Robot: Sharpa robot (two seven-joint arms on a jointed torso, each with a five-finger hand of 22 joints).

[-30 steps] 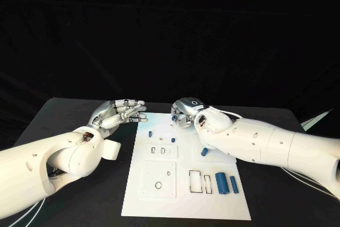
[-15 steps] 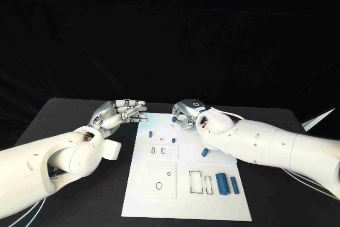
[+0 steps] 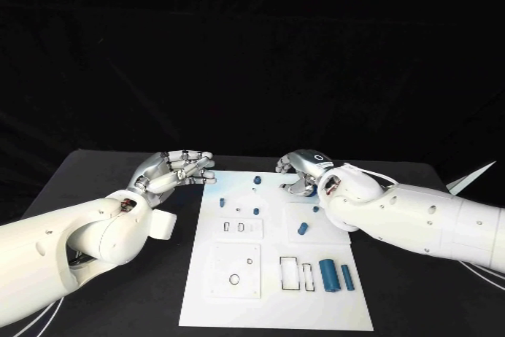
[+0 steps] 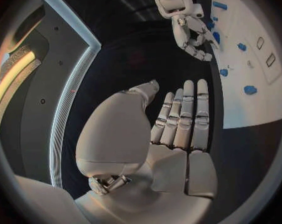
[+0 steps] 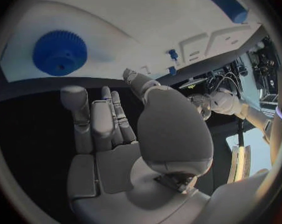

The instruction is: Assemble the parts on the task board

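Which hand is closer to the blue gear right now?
Right. The right hand hovers just beside the blue gear at the board's far end; the left hand is off the board's left edge.

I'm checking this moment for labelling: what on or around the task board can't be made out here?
- Head view: the right hand and forearm cover the task board far right corner; anything beneath is hidden.
- Head view: the small blue parts near the far end are too small to tell their shape.
- Right wrist view: the blue gear shows, but the palm blocks the fingers' tips.
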